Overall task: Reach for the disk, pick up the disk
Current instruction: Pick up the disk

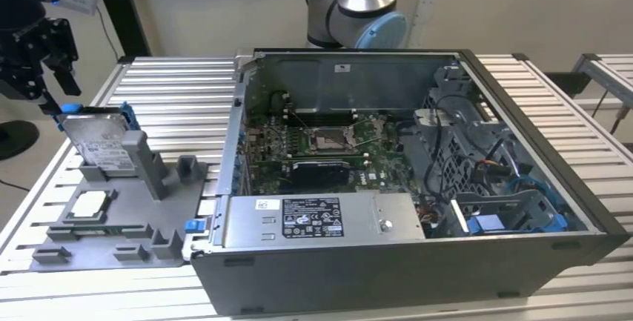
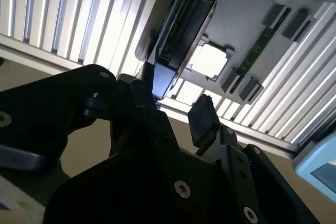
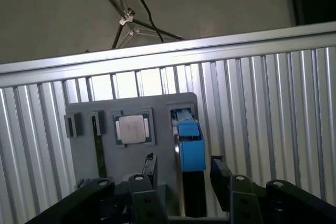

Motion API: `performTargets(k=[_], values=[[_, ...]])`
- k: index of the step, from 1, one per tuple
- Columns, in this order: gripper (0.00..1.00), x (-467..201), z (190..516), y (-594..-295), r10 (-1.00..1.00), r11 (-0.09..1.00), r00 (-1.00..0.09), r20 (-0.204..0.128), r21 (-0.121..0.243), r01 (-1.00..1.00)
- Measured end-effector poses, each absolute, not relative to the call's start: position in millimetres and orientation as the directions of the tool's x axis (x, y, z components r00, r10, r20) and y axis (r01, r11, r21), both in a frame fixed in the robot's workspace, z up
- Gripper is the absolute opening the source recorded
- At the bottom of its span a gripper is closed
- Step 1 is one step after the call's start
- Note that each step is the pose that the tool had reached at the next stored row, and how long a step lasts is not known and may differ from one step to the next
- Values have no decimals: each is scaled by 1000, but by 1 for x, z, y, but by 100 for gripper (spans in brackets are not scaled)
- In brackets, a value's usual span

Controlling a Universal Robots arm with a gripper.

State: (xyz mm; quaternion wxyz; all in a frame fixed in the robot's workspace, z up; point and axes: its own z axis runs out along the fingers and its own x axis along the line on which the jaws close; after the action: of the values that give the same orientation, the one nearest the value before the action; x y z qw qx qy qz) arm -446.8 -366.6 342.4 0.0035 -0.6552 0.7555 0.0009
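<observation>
Reach about done: end effector (image 3: 184, 161) wide, straddling the blue end of the disk (image 3: 189, 148), no clamp yet. Disk sits upright in grey holder (image 1: 133, 224); lift not done.

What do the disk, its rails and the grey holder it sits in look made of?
The disk: bare metal, silver-grey with a dull sheen, paper-like white label. Its rails: blue plastic, probably, uniform matte colour. The holder: matte grey, moulded-looking plastic, possibly printed.
</observation>
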Motion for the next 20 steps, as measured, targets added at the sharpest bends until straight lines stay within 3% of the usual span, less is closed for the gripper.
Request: performTargets(k=[20], values=[[100, -447, 306, -359, -990, 140, -140, -6, -3, -990]])
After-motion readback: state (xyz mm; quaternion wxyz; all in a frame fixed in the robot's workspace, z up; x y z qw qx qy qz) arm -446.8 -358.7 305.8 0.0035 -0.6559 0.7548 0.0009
